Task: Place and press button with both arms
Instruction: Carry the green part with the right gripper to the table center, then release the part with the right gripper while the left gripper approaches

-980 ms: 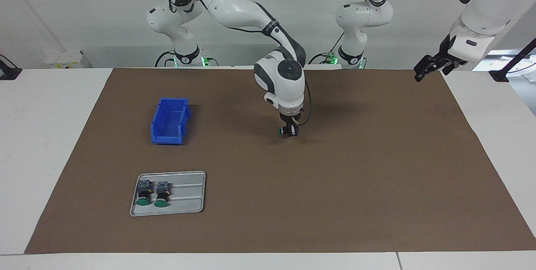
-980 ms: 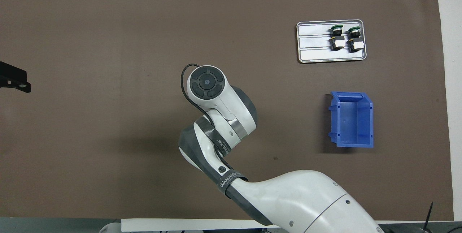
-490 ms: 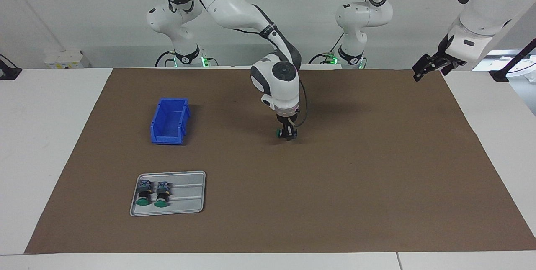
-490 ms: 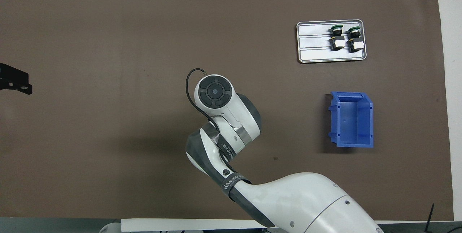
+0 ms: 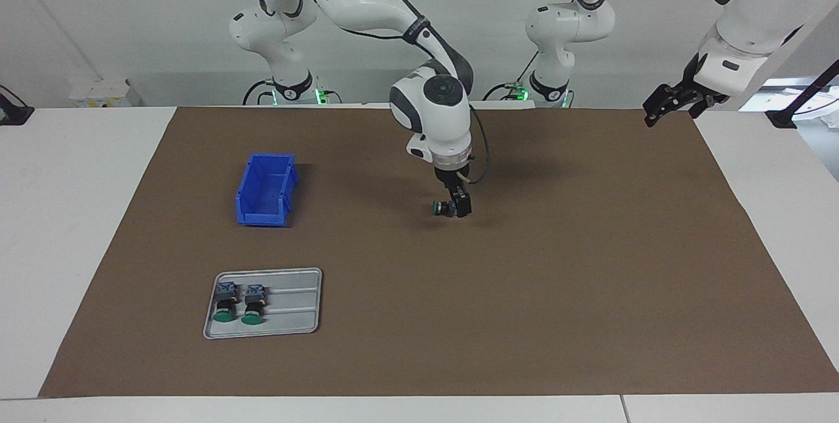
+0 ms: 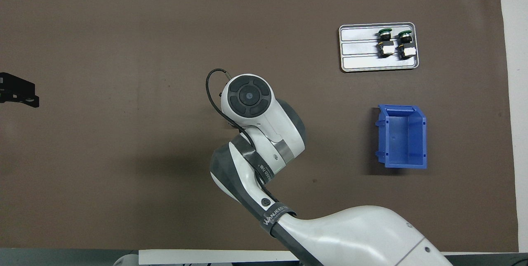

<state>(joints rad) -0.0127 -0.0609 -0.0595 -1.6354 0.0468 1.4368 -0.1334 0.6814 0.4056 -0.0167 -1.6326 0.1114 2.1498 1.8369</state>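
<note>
Now right gripper low at button mid-mat, left gripper waiting

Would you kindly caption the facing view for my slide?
Right tool at the button mid-mat; left tool waits over the mat's corner; two spare buttons on the tray.
</note>
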